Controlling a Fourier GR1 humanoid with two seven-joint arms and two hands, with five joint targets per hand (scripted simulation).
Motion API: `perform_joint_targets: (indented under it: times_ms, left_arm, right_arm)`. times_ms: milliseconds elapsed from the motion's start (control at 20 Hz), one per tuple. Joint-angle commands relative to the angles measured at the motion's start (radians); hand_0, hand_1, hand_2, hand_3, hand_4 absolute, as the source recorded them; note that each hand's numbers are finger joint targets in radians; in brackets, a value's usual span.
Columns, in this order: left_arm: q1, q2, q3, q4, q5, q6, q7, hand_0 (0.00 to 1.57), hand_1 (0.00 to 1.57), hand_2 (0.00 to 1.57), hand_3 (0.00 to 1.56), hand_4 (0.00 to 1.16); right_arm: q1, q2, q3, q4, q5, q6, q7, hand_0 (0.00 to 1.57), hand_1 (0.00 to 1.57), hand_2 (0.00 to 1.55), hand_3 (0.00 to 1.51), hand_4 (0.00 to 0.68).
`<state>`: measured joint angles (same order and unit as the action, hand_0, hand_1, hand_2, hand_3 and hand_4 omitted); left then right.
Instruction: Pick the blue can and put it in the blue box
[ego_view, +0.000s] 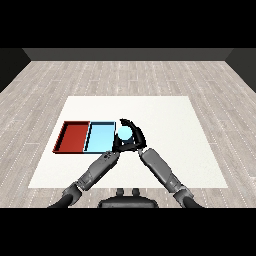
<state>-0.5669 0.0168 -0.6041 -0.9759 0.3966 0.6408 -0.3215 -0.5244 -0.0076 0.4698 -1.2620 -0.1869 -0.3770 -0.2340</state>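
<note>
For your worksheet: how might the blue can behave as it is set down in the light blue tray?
The blue can looks round, so on its side it would probably roll. The right hand curls round it, suggesting stiffness.

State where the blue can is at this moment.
In the head view, the blue can sits near the table's middle, held in the right hand, just right of the light blue tray and not yet inside it.

The blue can (123, 133) shows only its pale top; the right hand (134, 136) curls round it and hides its sides. The left hand (117, 145) is mostly lost behind the right hand, its fingers impossible to read. The light blue tray (100, 136) has the near part of its right edge covered by the left hand.
</note>
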Motion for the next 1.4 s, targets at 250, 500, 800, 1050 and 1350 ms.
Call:
perform_joint_targets:
  times_ms: [250, 500, 800, 1050, 1350]
  left_arm:
    - [0.036, -0.016, -0.027, -0.014, 0.011, 0.048, -0.048, 1.57, 1.57, 1.57, 1.49, 1.15]
    - [0.027, -0.017, 0.074, 0.043, 0.031, -0.048, -0.065, 1.57, 1.57, 1.57, 1.49, 1.14]
    - [0.039, -0.011, 0.139, 0.039, -0.033, -0.007, -0.073, 1.57, 1.57, 1.57, 1.48, 1.14]
    - [-0.062, 0.088, 0.254, 0.067, -0.01, -0.047, -0.019, 1.57, 1.57, 1.57, 1.48, 1.15]
    - [-0.056, 0.173, 0.284, 0.11, -0.065, -0.055, 0.043, 1.57, 1.57, 1.56, 1.47, 1.13]
  right_arm:
    - [0.074, -0.01, -0.087, -0.055, 0.051, 0.03, 0.007, 0.0, 0.0, 0.0, 0.0, 0.0]
    - [-0.026, -0.022, -0.251, -0.071, -0.101, 0.112, 0.064, 0.0, 0.0, 0.0, 0.0, 0.0]
    - [0.186, -0.072, -0.266, -0.281, -0.112, 0.163, -0.04, 0.0, 0.0, 0.0, 0.0, 0.0]
    - [0.252, -0.131, -0.373, -0.456, -0.216, 0.188, 0.041, 0.0, 0.0, 0.0, 0.0, 0.0]
    - [0.364, -0.178, -0.479, -0.504, -0.301, 0.267, 0.023, 0.0, 0.0, 0.0, 0.0, 0.0]
